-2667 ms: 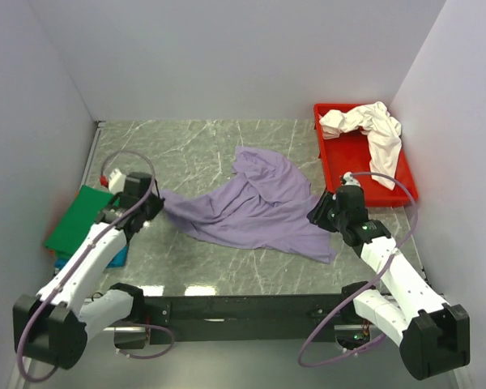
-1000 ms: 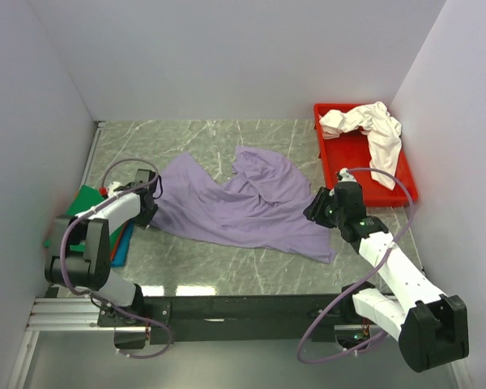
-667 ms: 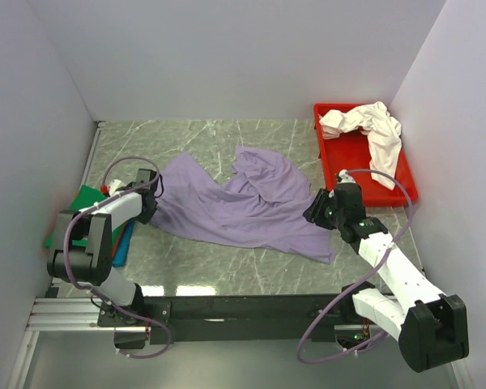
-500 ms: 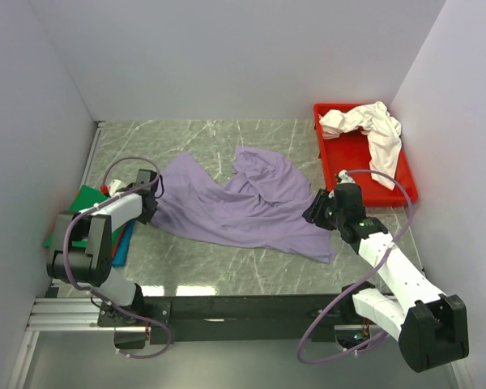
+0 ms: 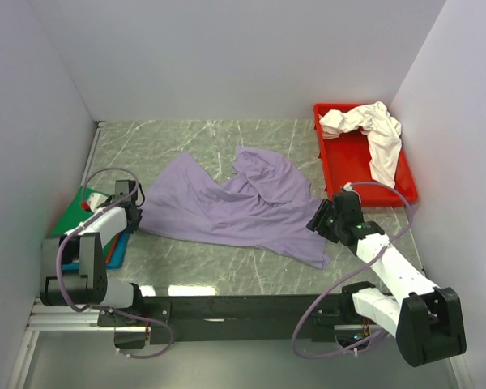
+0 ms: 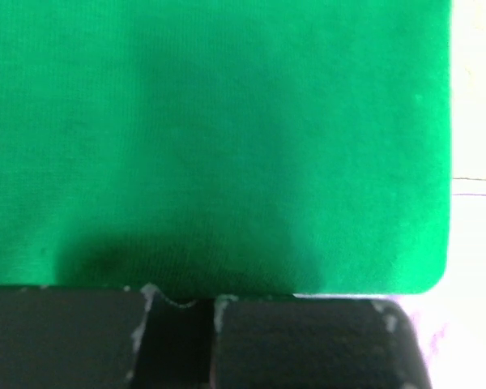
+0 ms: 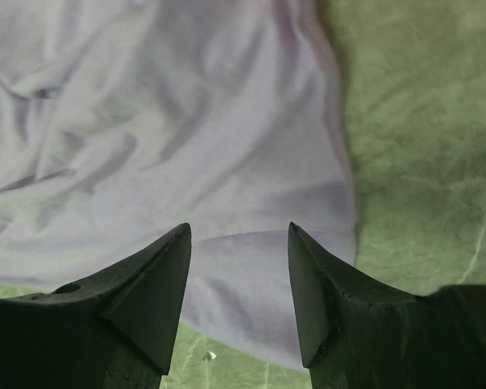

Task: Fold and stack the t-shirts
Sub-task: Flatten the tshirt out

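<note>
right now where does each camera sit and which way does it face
Top external: above, behind the bases, looking down at table; both arms show.
Left wrist: on the left gripper, facing green shirt; shut fingers show.
Right wrist: on the right gripper, facing down at lavender shirt; open fingers show.
Shared: top and right wrist both see the lavender shirt.

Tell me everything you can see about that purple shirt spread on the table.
The lavender t-shirt is soft, thin-looking cloth in one plain colour. It lies unfolded and rumpled across the middle of the marbled table. Its left corner reaches the shut left gripper, next to a green shirt; whether that corner is pinched is unclear. The open right gripper hovers over its near right hem.
</note>
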You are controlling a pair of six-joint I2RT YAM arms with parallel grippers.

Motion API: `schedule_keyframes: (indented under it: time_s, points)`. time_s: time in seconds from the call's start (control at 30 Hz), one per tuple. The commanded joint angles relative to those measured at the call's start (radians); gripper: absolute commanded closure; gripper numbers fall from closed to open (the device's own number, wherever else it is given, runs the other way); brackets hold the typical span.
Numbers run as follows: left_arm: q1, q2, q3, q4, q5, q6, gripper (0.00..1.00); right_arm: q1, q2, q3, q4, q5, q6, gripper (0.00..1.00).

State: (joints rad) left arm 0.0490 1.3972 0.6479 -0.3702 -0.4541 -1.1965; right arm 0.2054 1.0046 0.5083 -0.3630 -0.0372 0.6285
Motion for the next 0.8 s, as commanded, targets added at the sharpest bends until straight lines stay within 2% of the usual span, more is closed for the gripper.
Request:
schedule_keyframes:
  time_s: [0.0,0.43,0.63,0.77]
  points:
    - [0.035,-0.052,-0.039,-0.024,0.0,0.014,0.99,-0.02,0.018,-0.019,0.009,0.019,0.043,0.42]
    - [0.041,-0.104,-0.088,0.04,0.084,0.028,0.99,-0.063,-0.012,-0.097,-0.071,0.149,0.232,0.48]
    - [0.041,-0.099,-0.091,0.057,0.106,0.034,0.99,-0.095,0.038,-0.094,-0.039,0.174,0.223,0.48]
    - [0.04,-0.104,-0.093,0.063,0.115,0.04,0.99,-0.098,0.121,-0.093,0.022,0.111,0.189,0.56]
